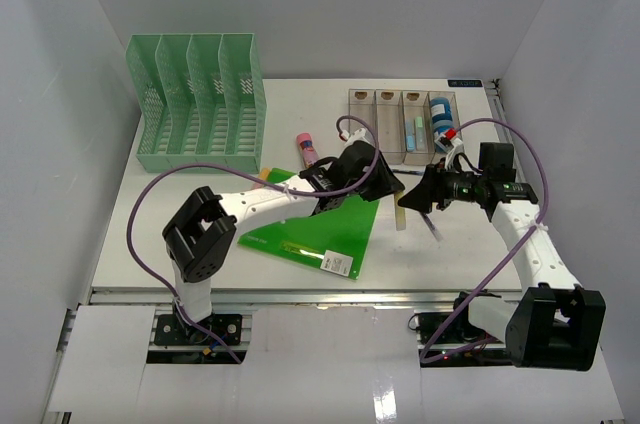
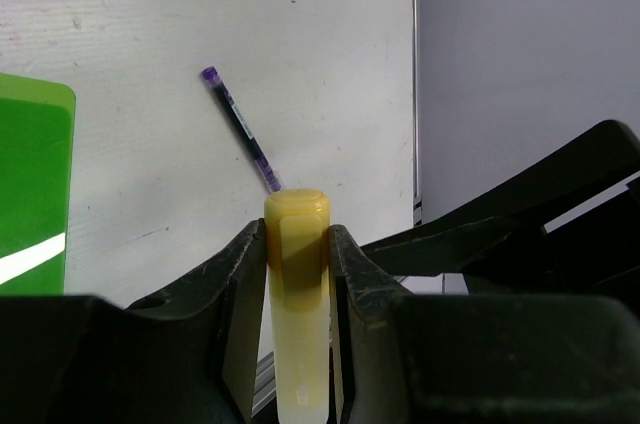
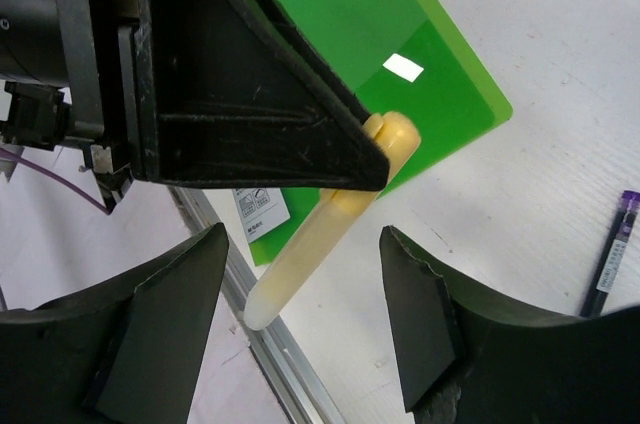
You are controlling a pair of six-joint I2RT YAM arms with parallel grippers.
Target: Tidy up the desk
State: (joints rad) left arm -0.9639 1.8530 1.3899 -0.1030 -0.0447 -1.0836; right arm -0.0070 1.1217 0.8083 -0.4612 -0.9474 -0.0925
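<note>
In left pincer [image 2: 298, 236] — one yellow tube [image 2: 297, 344]

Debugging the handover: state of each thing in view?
left gripper: shut on yellow tube
right gripper: open, not touching the tube
green folder: flat on desk
purple pen: lying loose on desk
pink stick: lying on desk
file rack: upright, slots look empty
clear tray: partly filled

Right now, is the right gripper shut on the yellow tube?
No, its jaws stand open, not touching the yellow tube that the left gripper clamps.
</note>
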